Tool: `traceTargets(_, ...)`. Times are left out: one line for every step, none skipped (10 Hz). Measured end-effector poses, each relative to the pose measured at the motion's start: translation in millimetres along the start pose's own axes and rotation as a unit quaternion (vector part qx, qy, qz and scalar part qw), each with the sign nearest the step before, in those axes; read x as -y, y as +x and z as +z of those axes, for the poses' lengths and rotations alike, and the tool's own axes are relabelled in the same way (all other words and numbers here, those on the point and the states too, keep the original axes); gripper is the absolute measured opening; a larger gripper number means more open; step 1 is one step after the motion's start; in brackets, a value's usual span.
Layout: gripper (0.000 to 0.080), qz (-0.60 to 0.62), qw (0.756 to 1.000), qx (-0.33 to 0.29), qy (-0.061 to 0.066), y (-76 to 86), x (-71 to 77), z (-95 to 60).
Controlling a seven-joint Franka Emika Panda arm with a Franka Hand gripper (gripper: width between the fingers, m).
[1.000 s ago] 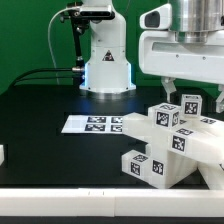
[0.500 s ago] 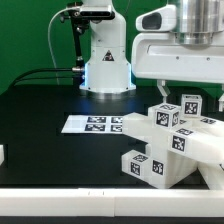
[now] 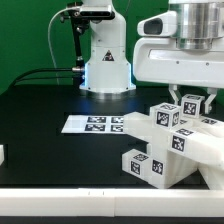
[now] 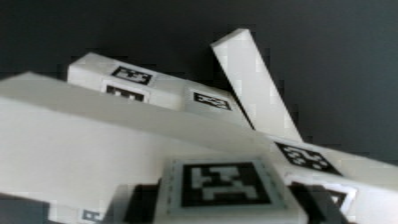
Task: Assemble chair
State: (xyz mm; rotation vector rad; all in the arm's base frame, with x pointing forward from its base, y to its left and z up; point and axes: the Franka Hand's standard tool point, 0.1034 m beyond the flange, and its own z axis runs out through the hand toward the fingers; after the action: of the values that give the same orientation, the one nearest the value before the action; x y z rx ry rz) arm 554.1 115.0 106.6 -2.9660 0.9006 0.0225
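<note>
Exterior view: you had one chair (image 3: 168,140) at the table's (image 3: 60,150) right, one marker board (image 3: 92,124) beside it. Since earlier, your gripper (image 3: 187,100) stayed about in place, above the chair; whether its fingers grip, I cannot tell. Wrist view: several tagged bars (image 4: 178,130) filled the frame.

Table (image 3: 40,105) lies open leftward in the exterior view; chair (image 3: 165,140) seemingly crowds the right.
</note>
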Motion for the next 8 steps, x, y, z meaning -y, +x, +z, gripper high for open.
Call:
traceTargets(0.0262, 0.037, 0.999, 0.0, 0.001, -0.2, 0.2, 0.1)
traceTargets(0.0262, 0.075, 0.997, 0.001, 0.001, -0.4, 0.4, 0.1)
traceTargets(0.0262, 0.107, 0.994, 0.001, 0.001, -0.4, 0.4, 0.1)
traceTargets(0.0262, 0.129, 0.992, 0.001, 0.001, -0.5, 0.6, 0.1)
traceTargets(0.0262, 0.162, 0.987, 0.001, 0.001, -0.7, 0.7, 0.2)
traceTargets(0.0264, 0.18, 0.984, 0.001, 0.001, -0.7, 0.8, 0.2)
traceTargets(0.0264, 0.218, 0.976, 0.002, 0.002, -0.7, 0.8, 0.3)
traceTargets(0.0264, 0.273, 0.962, 0.004, 0.008, -0.1, 0.3, 0.8)
